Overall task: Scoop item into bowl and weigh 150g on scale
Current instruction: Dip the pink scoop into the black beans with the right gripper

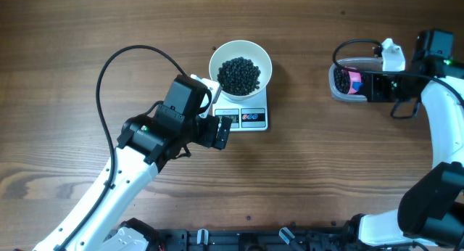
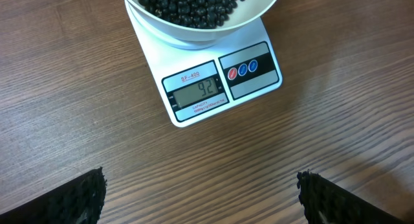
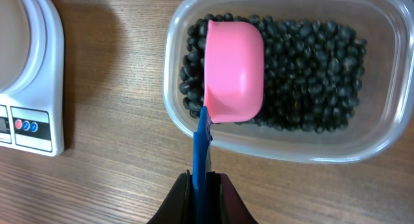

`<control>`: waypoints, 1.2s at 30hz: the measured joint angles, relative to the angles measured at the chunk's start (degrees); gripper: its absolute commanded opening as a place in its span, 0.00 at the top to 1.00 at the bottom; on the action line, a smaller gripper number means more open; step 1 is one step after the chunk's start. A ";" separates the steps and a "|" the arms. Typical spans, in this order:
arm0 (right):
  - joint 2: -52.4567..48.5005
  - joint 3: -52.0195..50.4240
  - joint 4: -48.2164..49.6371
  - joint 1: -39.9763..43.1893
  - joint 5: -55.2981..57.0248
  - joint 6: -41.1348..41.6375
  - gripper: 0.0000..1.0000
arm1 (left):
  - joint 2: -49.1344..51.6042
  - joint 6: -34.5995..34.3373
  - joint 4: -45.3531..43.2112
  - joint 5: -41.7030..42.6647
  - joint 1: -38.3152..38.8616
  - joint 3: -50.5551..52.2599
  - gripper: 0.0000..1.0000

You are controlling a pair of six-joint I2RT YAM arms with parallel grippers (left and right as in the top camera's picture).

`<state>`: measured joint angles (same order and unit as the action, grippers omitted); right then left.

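The white bowl [image 1: 240, 54] stands on the scale [image 1: 250, 119] with a dark pile of the item [image 1: 238, 75] inside. In the left wrist view the scale's display [image 2: 196, 90] shows 92 below the bowl [image 2: 194, 26]. My left gripper [image 2: 200, 185] is open just in front of the scale, over bare wood, with nothing between its fingers [image 2: 84, 198]. My right gripper [image 3: 203, 185] is shut on the blue handle [image 3: 202, 143] of a pink scoop [image 3: 234, 70]. The scoop's cup sits in the clear tub [image 3: 381, 140], on more of the item [image 3: 310, 68].
The clear tub [image 1: 338, 89] lies at the far right of the table, well apart from the scale. The left arm [image 1: 130, 171] reaches in from the lower left with a black cable [image 1: 109, 70] looping above it. The scale's edge [image 3: 45, 88] shows left of the tub.
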<state>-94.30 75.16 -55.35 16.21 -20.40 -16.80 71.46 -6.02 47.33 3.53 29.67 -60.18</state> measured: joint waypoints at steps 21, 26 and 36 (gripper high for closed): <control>-0.37 0.00 -1.11 5.79 -6.69 0.22 0.96 | 0.00 0.00 0.00 0.00 0.00 0.00 0.00; -0.37 0.00 -1.22 7.67 -8.74 0.22 0.96 | 0.00 0.00 0.00 0.00 0.00 0.00 0.00; -0.37 0.00 -1.20 10.84 -13.73 2.19 0.96 | 0.00 0.00 0.00 0.00 0.00 0.00 0.00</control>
<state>-94.67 75.16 -56.55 27.05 -34.13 -14.61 71.46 -6.02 47.33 3.53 29.67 -60.18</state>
